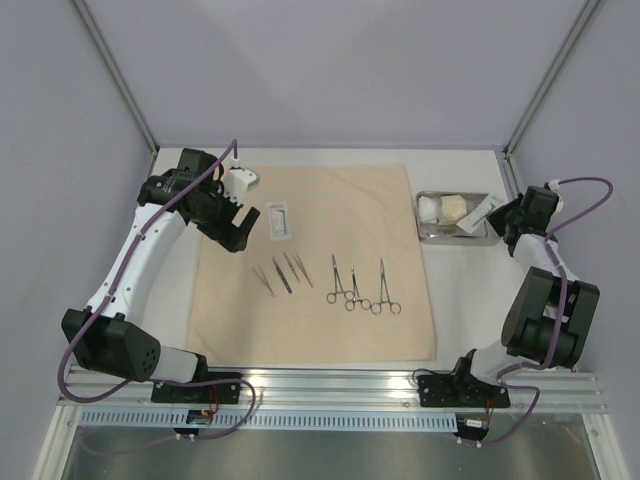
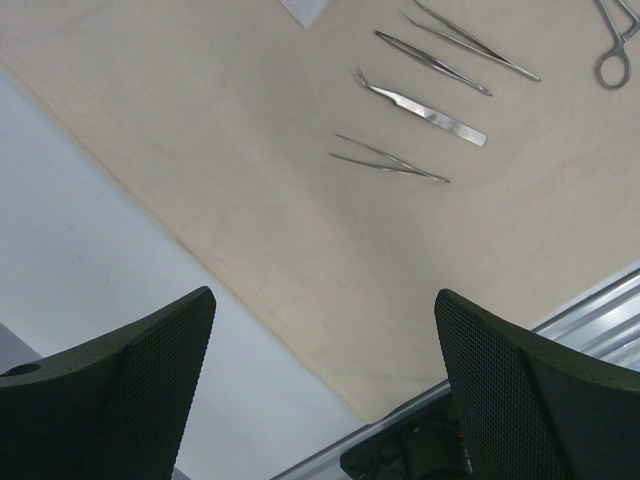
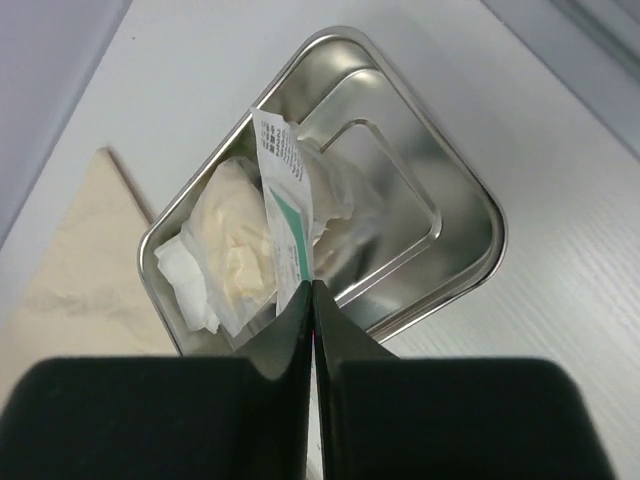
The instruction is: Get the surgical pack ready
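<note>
The tan cloth sheet (image 1: 340,210) lies spread out in the middle of the table. On it lie several tweezers (image 1: 283,272), three scissor-handled clamps (image 1: 360,285) and a white packet (image 1: 279,221). My left gripper (image 1: 235,235) hangs open and empty over the sheet's left edge (image 2: 250,150), with the tweezers (image 2: 430,112) ahead of it. The steel tray (image 1: 455,238) stands right of the sheet and holds gauze pads (image 1: 445,207). My right gripper (image 3: 314,285) is shut on a white packet with a green stripe (image 3: 285,200), over the tray (image 3: 470,200) and its gauze (image 3: 235,250).
An aluminium rail (image 1: 330,385) runs along the near table edge, where both arm bases are bolted. Grey walls and frame posts (image 1: 115,80) close in the back and sides. One clamp ring (image 2: 612,68) shows at the top right of the left wrist view.
</note>
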Tool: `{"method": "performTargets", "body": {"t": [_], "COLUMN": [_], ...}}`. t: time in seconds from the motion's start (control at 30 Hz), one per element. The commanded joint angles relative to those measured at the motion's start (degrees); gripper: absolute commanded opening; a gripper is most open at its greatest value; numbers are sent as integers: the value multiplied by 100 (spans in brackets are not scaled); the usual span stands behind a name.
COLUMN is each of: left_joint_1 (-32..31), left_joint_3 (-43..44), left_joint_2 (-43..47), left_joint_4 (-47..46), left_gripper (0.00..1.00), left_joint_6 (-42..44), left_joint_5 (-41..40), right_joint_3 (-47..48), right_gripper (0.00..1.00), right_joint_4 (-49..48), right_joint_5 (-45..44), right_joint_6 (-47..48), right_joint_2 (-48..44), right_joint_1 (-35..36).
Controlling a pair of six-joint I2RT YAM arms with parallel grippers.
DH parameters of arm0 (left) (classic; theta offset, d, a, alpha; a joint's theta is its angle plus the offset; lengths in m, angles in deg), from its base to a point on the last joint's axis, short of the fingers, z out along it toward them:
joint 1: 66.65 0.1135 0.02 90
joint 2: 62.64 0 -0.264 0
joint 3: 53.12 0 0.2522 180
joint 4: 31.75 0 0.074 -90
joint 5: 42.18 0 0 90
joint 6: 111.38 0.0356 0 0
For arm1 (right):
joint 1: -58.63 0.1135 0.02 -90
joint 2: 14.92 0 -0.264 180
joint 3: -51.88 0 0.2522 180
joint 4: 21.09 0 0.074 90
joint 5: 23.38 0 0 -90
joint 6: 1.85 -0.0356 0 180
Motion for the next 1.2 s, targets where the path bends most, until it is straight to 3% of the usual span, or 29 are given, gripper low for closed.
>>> {"method": "performTargets", "body": {"t": [0.0,0.13,0.27,0.53,1.17], "left_joint_1": [-10,-10,-10,-10,-10], "left_joint_3": [59,41,50,68,112], "left_joint_2": [18,9,9,-8,-140], "left_joint_4": [-25,-34,-8,1,10], "left_gripper": [100,100,100,100,100], "left_joint_6": [29,46,29,29,47], "left_joint_5": [135,170,179,196,179], "right_joint_3": [891,1816,2292,2783,3628], "right_gripper": [0,0,1,1,1], "right_joint_4": [1154,2340,2694,2765,3134], "right_joint_5": [-120,-85,-216,-604,-217], "right_joint_6": [1599,2488,2911,3508,4563], "right_joint_2": [228,791,1205,1513,2637], "right_joint_1": [-67,-67,-67,-6,117]}}
